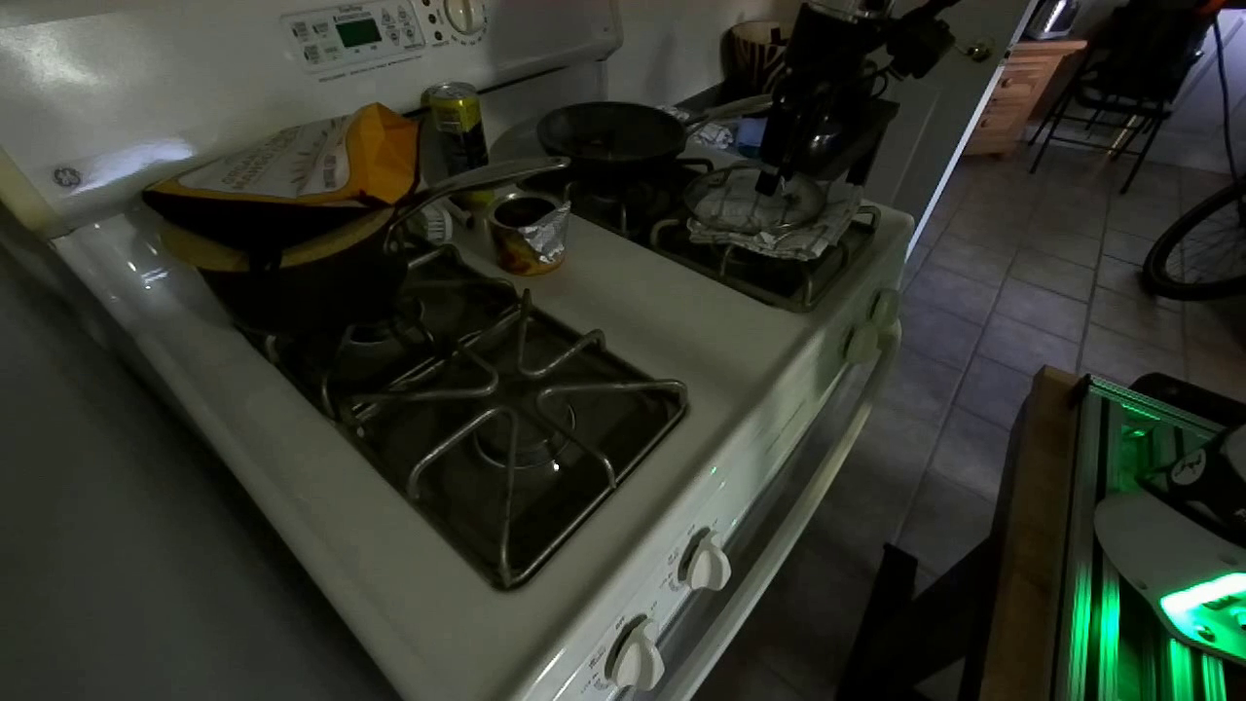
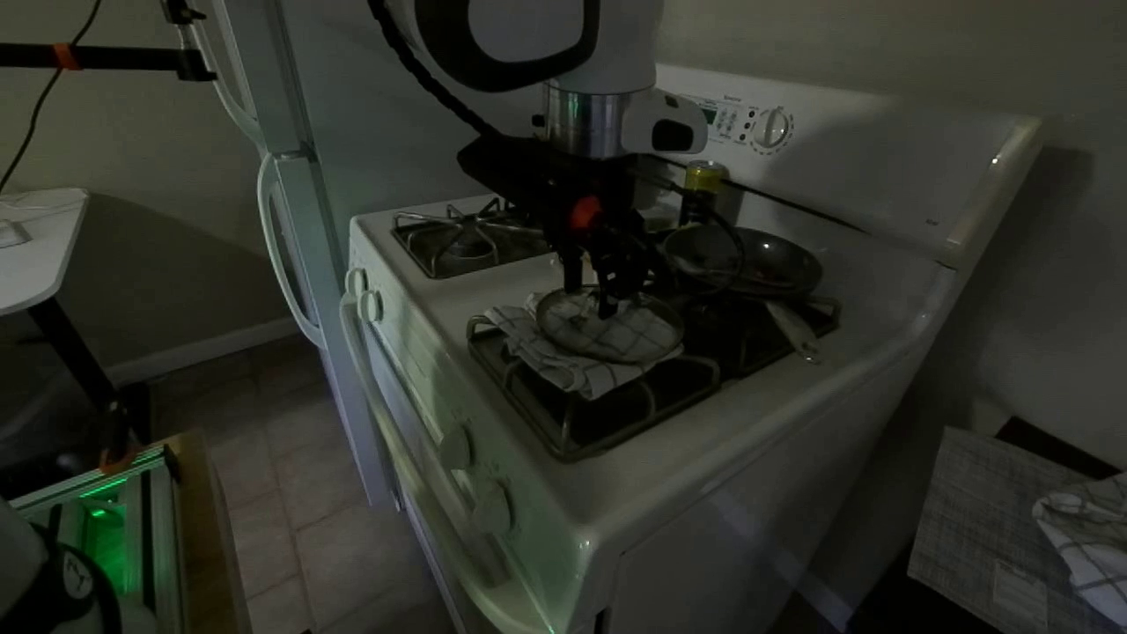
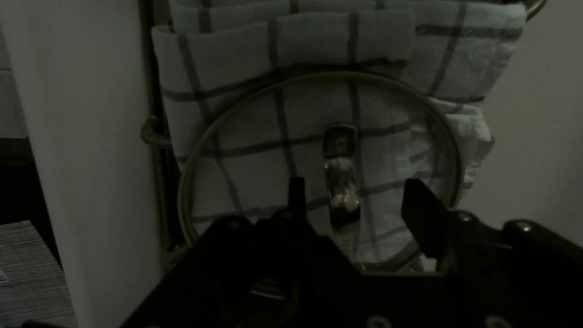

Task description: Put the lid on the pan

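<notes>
The black frying pan rests on a back burner with its handle sticking out to the side; it also shows in an exterior view. The round glass lid has a metal rim and a shiny arched handle. It lies on a folded checked towel on the front burner, and shows in both exterior views. My gripper is open just above the lid, with one finger on each side of the handle and gaps to both. The gripper also shows in an exterior view. The pan is out of the wrist view.
A larger dark pot with a yellow bag stands at a back burner. A small metal pot with foil and a yellow can stand near the frying pan. Raised burner grates and the stove's back panel bound the area.
</notes>
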Available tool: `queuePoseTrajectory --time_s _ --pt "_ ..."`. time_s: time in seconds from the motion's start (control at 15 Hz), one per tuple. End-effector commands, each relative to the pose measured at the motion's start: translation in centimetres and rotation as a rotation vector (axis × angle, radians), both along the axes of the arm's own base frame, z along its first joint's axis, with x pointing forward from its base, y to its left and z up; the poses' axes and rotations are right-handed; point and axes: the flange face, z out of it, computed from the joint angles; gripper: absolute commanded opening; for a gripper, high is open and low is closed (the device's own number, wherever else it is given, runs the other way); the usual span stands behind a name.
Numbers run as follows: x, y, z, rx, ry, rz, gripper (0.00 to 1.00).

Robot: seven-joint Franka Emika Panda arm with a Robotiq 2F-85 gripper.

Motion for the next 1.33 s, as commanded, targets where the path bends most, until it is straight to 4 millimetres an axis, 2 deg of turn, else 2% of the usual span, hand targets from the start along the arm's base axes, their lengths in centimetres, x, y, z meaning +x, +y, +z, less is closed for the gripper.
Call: queuePoseTrajectory --time_s 0.0,0.07,0.2,0.33,0.53,1.0,1.2,1.27 --pt "0.3 -0.3 -0.1 0.017 -0.014 0.012 0.32" --pt "0.3 -0.3 0.0 0.017 -0.015 0.017 0.32" --pt "0.4 -0.2 -0.1 0.015 -0.019 0.023 0.13" --pt "0.4 -0.3 -0.1 0.013 -0.019 0.029 0.01" --pt "0.2 -0.2 0.2 0.011 -0.014 0.043 0.05" --pt "0.0 -0.1 6.5 0.0 -0.011 0.075 0.05" --pt "0.5 -0.5 8.1 0.005 0.029 0.069 0.05" --pt "1.3 -1.1 8.4 -0.013 0.014 0.05 0.05"
